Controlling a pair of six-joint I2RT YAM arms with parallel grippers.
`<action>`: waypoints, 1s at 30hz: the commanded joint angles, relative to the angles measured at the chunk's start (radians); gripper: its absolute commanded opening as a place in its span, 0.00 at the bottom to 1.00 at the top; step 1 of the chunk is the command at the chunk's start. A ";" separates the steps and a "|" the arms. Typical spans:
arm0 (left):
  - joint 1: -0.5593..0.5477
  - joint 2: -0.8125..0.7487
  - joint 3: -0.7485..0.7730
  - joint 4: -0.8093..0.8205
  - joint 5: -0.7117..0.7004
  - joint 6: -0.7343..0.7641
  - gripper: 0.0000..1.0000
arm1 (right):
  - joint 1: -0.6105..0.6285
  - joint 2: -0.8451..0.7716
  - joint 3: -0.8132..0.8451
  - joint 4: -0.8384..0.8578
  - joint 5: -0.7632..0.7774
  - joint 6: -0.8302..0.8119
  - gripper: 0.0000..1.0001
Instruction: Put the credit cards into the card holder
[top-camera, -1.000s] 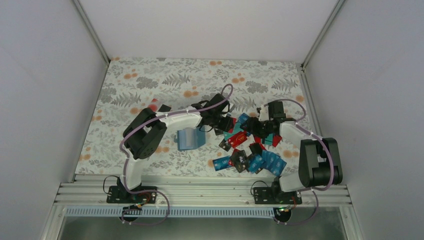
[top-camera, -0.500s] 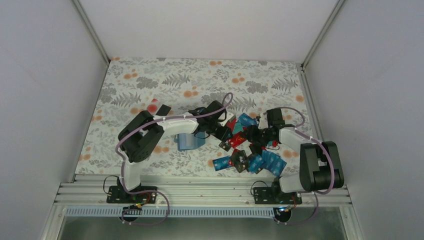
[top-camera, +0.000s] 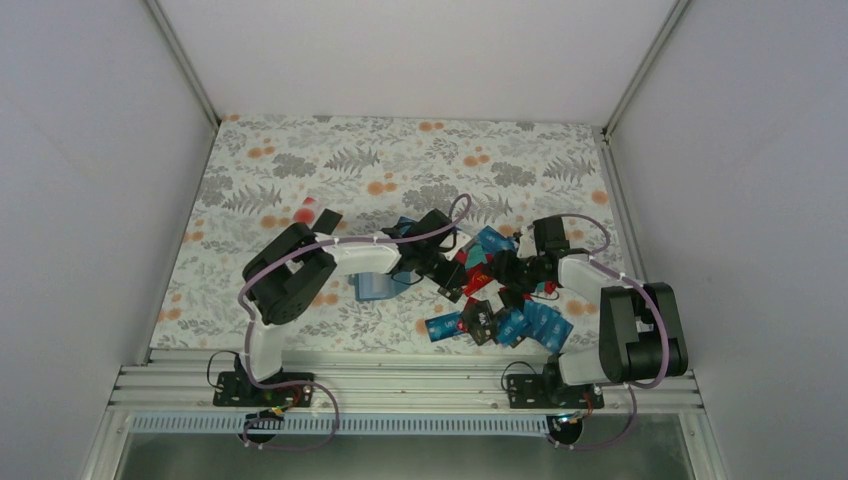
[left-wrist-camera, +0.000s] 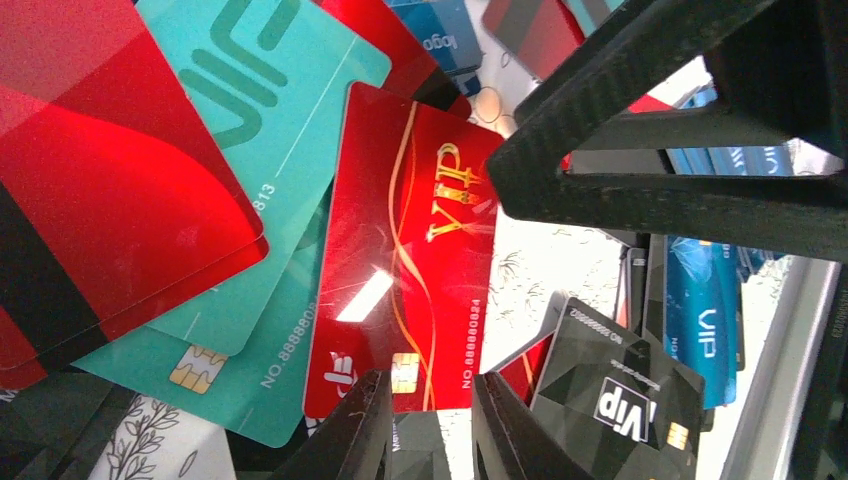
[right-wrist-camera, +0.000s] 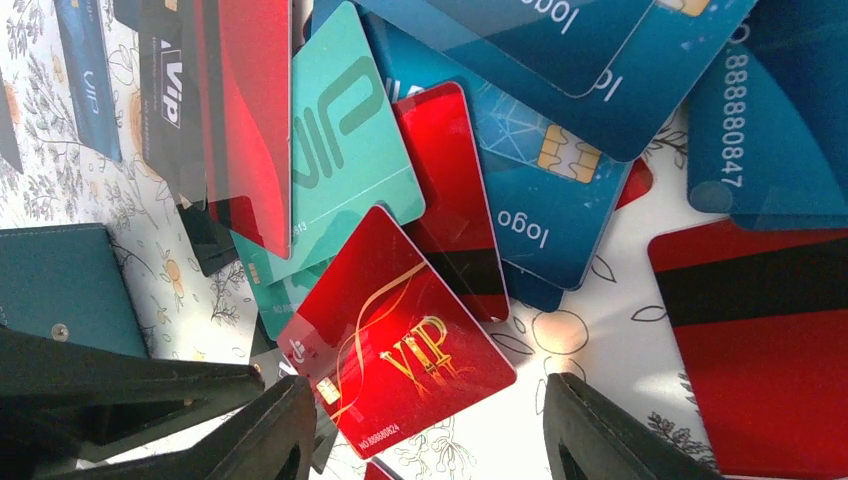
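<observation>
Cards, near row: blue credit cards (top-camera: 530, 325) spread flat by the front edge of the desk (top-camera: 260, 160), untouched; leave for later.
Card holder: card holder (top-camera: 372, 288) on the desk, partly under the left arm (top-camera: 350, 250), just left of the pile; folded or spread, cannot tell.
Left gripper: left gripper (left-wrist-camera: 430, 435) narrow, tips a slit apart over the lower edge of the red VIP card (left-wrist-camera: 410, 270); no firm pinch visible.
Grip advice: take this one card only — catch the edge that rides over the teal card (left-wrist-camera: 250, 120), not the layers beneath; lift slowly in case a neighbour drags along.
Right gripper: right gripper (right-wrist-camera: 440, 440) wide and empty, low beside the same red card — probably handy for pinning neighbours down.
Far side: two stray cards (top-camera: 318, 214) beyond the left arm, well apart from the pile.
</observation>
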 joint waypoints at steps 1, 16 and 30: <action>-0.006 0.034 0.028 -0.002 -0.030 -0.001 0.20 | 0.006 0.010 -0.015 0.020 0.016 -0.009 0.59; -0.008 0.079 -0.024 0.015 -0.078 -0.015 0.18 | 0.007 0.069 -0.018 0.058 -0.022 -0.017 0.59; -0.007 0.072 -0.081 0.088 -0.051 -0.023 0.17 | -0.005 0.066 -0.053 0.169 -0.222 0.016 0.52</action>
